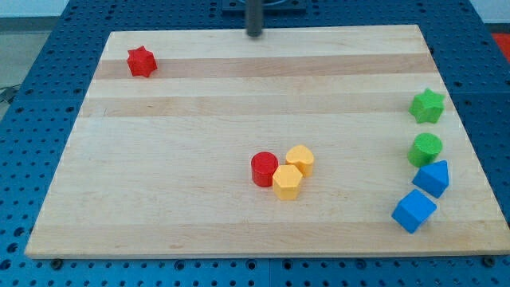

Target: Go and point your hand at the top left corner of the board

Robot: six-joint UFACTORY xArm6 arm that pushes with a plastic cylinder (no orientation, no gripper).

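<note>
Nearest the view's bottom, at the right, a blue block lies on the wooden board, with a second blue block just beside it, up and to the right. Above these along the right edge sit a green cylinder and, farther up, a green star.

Near the board's middle three blocks cluster together: a red cylinder at the view's left, a yellow hexagonal block touching it, and a second yellow block touching that one from the upper right.

Toward the view's top left a red star rests alone, near the board's top left corner (the spot the task names), which lies just up and to the left of it.

Farthest away, at the board's top edge near its centre, the dark rod stands upright; my tip meets the board there, well apart from every block and well to the right of the top left corner. No hand is fitted, so nothing is gripped. A blue perforated bench surrounds the board.
</note>
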